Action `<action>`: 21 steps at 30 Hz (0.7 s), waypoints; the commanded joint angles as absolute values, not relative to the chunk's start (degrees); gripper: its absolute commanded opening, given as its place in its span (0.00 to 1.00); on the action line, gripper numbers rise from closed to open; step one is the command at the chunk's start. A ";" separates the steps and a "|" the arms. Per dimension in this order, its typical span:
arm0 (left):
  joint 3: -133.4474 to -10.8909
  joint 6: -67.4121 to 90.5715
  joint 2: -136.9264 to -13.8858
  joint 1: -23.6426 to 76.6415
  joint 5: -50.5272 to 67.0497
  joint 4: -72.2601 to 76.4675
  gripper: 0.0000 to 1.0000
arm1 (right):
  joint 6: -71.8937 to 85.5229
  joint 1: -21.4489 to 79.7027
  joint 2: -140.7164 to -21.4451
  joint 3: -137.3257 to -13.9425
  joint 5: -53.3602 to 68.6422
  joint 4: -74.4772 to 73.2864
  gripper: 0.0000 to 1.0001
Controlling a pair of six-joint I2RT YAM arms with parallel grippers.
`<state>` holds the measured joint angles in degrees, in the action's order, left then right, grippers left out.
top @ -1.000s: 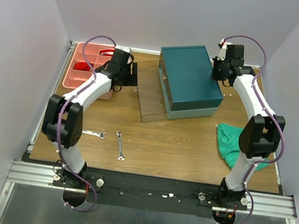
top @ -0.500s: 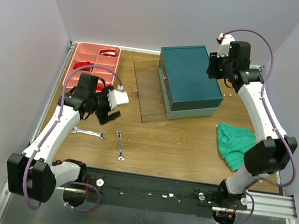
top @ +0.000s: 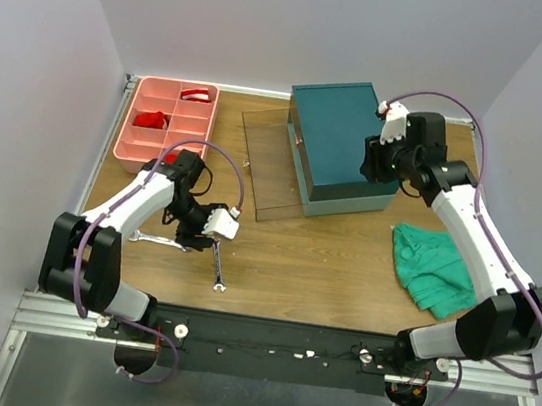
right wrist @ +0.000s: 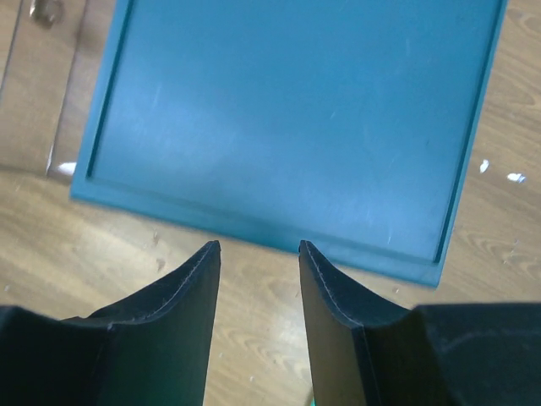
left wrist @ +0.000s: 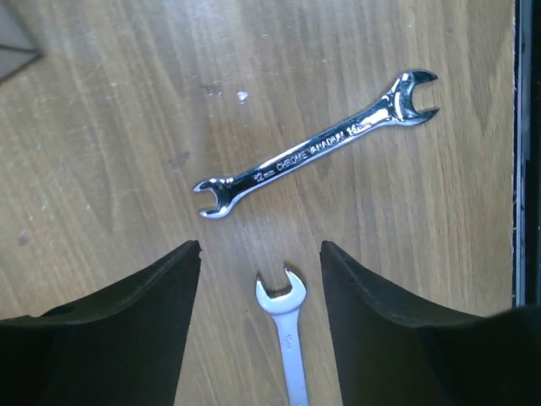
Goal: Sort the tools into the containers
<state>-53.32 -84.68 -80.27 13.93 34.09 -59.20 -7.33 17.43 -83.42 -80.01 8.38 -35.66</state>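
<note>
Two small silver wrenches lie on the wooden table near the front left. One wrench (top: pixel 167 241) lies crosswise; its open end (left wrist: pixel 286 296) sits on the wood between my left fingers. The other wrench (top: pixel 219 264) (left wrist: pixel 317 144) lies just beyond the fingertips. My left gripper (top: pixel 194 237) (left wrist: pixel 260 247) is open and holds nothing. My right gripper (top: pixel 374 167) (right wrist: pixel 258 245) is open and empty, hovering at the front right edge of the teal box (top: pixel 342 142) (right wrist: pixel 287 118). The pink divided tray (top: pixel 133 151) stands at the back left. No hammers show.
A clear plastic tray (top: pixel 266 167) lies against the teal box's left side. Red items (top: pixel 149 119) sit in the pink tray's compartments. A green cloth (top: pixel 434 266) lies at the right front. The table's front edge (left wrist: pixel 517 169) is close to the wrenches.
My left arm has swung from the pink tray down to the wrenches at the front. My right gripper has moved from behind the box's right side forward to its front right edge.
</note>
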 commanded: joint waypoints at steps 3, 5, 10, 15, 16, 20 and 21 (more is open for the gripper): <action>-59.14 -96.33 -88.14 14.41 32.96 -63.10 0.57 | -9.67 17.40 -74.45 -72.17 12.48 -35.33 0.50; -61.77 -97.20 -91.66 14.50 32.96 -64.42 0.50 | -9.67 17.40 -73.48 -70.06 12.31 -35.16 0.50; -63.28 -100.28 -95.44 14.68 31.99 -64.78 0.46 | -10.02 17.40 -71.89 -68.38 11.69 -34.72 0.50; -63.10 -103.79 -97.38 14.85 30.33 -63.90 0.45 | -10.28 17.40 -72.24 -68.38 10.72 -34.37 0.50; -63.11 -104.41 -98.17 14.85 29.37 -63.90 0.45 | -10.20 17.40 -72.59 -68.55 10.55 -34.28 0.50; -63.37 -106.26 -99.49 14.85 28.92 -63.46 0.44 | -10.37 17.32 -73.39 -68.64 9.93 -33.93 0.50; -63.46 -106.69 -99.67 14.94 29.00 -63.46 0.44 | -10.46 17.31 -73.56 -68.64 9.93 -33.93 0.51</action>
<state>-62.46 -102.35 -98.26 14.50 30.41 -62.83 -9.21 17.45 -72.97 -68.66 10.98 -35.22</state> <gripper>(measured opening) 0.444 0.503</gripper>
